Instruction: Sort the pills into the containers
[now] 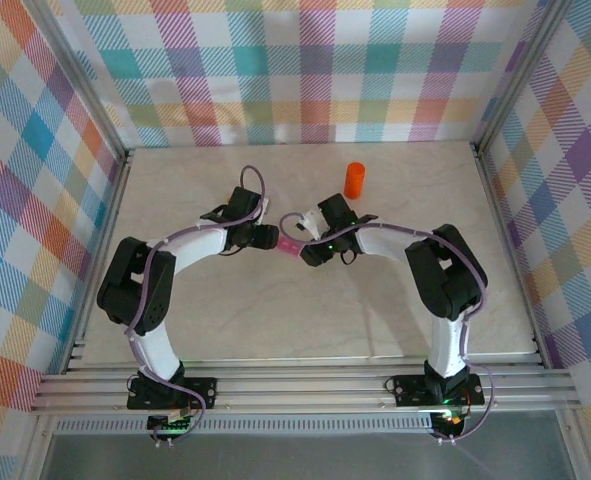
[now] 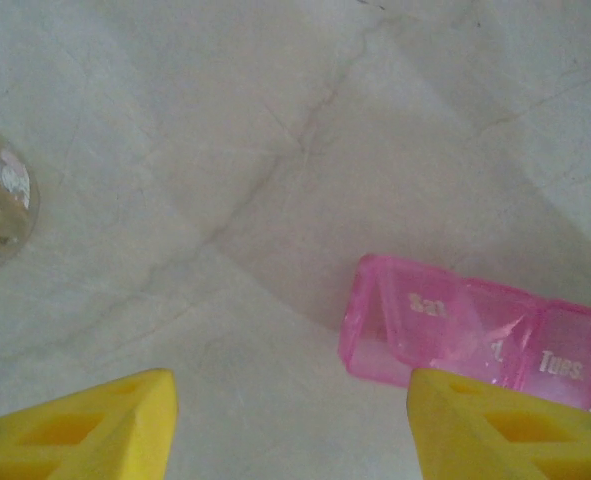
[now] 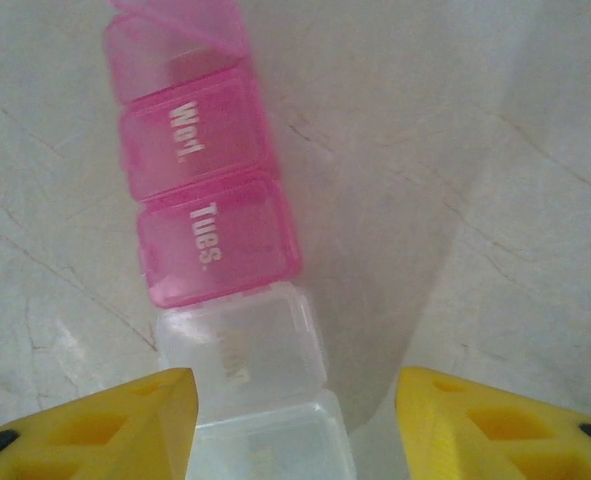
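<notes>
Plaid-walled enclosure, pale marbled surface point(image 1: 275, 330), smooth under both arms. The pink pill box point(image 3: 210, 200) lies flat near mid-surface, between the two wrists. An orange bottle point(image 1: 355, 180) stands upright, well apart and farther back. The right end effector point(image 3: 295, 400) straddles the box's clear end with its jaws apart. One yellow finger point(image 3: 95, 420) is just beside or touching the clear wall, the other shows a gap, so nothing is clamped. The left end effector point(image 2: 290, 410) is likewise parted and empty, with the box's pink end just beyond its right finger. The "Sat" lid point(image 2: 430, 310) appears raised there. Risks, as I judge them: the box looks light and the surface slick, so a one-sided touch from the right jaws would likely skid or twist it rather than seat it. A squeeze across the clear lids might pop them. The two end effectors sit very near each other, so any advance by the left could clip the raised flap or shove the box. Contents of the compartments: cannot tell.
</notes>
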Controlling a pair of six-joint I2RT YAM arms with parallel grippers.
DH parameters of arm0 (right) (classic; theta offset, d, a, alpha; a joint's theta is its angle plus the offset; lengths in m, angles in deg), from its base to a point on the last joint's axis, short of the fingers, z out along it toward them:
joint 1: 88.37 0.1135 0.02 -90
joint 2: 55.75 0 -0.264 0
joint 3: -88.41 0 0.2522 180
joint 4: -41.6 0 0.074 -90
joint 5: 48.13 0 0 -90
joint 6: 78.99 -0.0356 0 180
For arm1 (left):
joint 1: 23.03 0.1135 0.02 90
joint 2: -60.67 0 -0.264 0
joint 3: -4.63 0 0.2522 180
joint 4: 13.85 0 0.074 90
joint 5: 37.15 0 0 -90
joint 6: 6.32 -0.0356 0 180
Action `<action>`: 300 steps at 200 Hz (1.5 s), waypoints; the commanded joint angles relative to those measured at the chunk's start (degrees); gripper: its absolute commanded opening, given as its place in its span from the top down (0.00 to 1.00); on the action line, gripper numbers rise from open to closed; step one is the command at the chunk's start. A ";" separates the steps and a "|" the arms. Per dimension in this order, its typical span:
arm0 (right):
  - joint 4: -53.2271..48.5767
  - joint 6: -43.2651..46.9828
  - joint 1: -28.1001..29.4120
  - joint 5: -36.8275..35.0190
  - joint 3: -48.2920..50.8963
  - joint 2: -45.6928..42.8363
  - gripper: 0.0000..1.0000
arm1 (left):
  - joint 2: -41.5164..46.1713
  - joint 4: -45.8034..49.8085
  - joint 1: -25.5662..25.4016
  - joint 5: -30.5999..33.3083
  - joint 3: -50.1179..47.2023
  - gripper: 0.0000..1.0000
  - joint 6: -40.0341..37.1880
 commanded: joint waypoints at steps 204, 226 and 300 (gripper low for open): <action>-36.55 27.55 -4.58 13.82 -19.53 9.25 0.52 | -3.17 1.10 1.93 -4.74 9.56 0.39 0.49; -41.84 31.25 -5.45 13.63 -22.84 10.48 0.52 | 3.83 -1.96 1.93 -5.79 4.18 0.37 -1.90; -43.53 30.54 -6.15 15.44 -28.47 10.57 0.50 | 19.02 -18.34 1.93 -7.60 -20.77 0.35 -17.52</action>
